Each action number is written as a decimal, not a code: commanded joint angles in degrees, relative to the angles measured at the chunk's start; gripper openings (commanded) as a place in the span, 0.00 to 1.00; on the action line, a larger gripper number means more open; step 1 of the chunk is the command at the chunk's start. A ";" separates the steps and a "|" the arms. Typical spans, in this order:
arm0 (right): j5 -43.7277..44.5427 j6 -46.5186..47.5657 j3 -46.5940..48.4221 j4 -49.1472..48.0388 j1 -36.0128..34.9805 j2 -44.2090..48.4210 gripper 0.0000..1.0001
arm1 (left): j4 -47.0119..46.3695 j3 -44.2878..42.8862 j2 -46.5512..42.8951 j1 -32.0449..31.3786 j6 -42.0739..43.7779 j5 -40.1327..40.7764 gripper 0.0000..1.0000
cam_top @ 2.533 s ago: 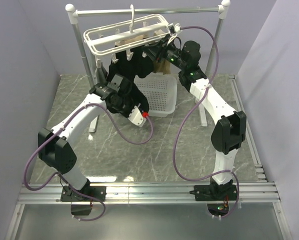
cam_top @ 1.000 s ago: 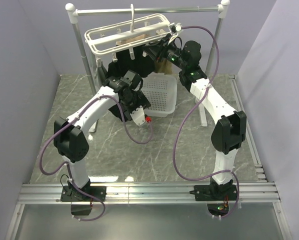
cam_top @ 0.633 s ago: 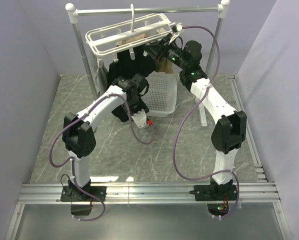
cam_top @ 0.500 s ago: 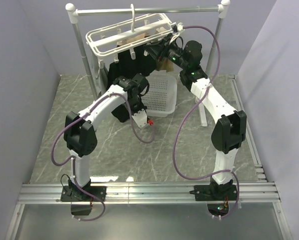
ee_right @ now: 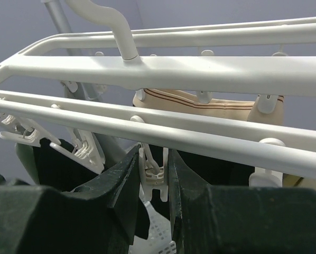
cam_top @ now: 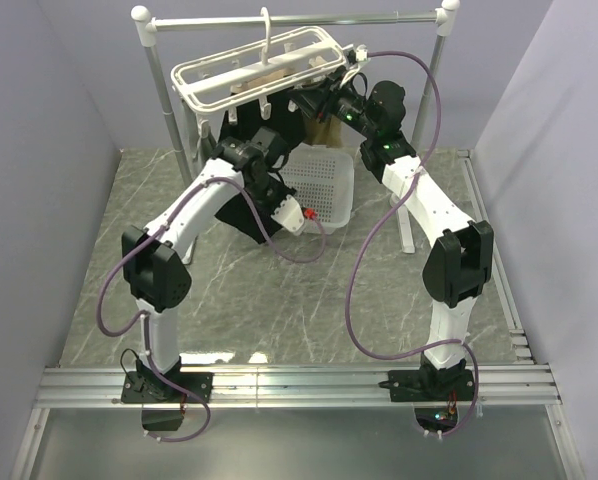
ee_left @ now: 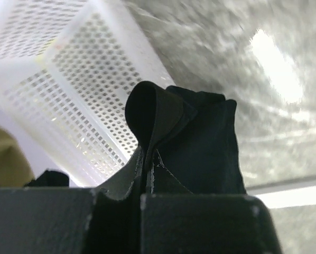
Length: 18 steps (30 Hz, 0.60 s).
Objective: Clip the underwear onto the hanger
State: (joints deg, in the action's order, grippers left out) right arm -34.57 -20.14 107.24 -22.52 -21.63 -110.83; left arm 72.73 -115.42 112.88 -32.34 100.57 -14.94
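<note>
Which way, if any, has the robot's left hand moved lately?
Yes. In the overhead view the left gripper, shut on the black underwear, has shifted toward the back rail and slightly right, closer to the white basket.

You're in robot lab test cell, not home. Plain lavender panel walls (cam_top: 49, 150) box in your workspace on three sides. Marble-print tabletop (cam_top: 279, 310), aluminium rails (cam_top: 299, 385) along near edge, left arm (cam_top: 194, 215) and right arm (cam_top: 429, 215) bolted there, purple cables (cam_top: 348, 290) loose. Laundry props staged: drying stand (cam_top: 299, 20), peg hanger (cam_top: 254, 70), perforated basket (cam_top: 324, 190).
</note>
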 commanded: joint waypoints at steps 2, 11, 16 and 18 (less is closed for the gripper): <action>-0.50 -1.13 0.25 -0.07 0.80 0.00 0.00 | -8.00 -1.92 -6.53 1.40 -15.10 -10.80 0.00; -0.50 -3.15 -0.63 0.38 0.80 1.23 0.00 | -36.50 14.51 -19.01 2.98 -38.93 -11.44 0.00; -0.41 -4.91 -1.07 0.81 0.88 2.02 0.00 | -48.96 19.34 -22.08 2.98 -46.34 -4.58 0.00; -0.33 -5.43 -1.16 1.16 0.80 2.28 0.00 | -52.58 21.45 -23.31 2.63 -48.10 -1.87 0.00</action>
State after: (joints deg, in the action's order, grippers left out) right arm -34.59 -24.10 107.18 -22.33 -21.56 -110.80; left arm 31.92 -96.31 92.14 -29.45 59.88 -21.56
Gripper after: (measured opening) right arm 0.307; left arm 0.026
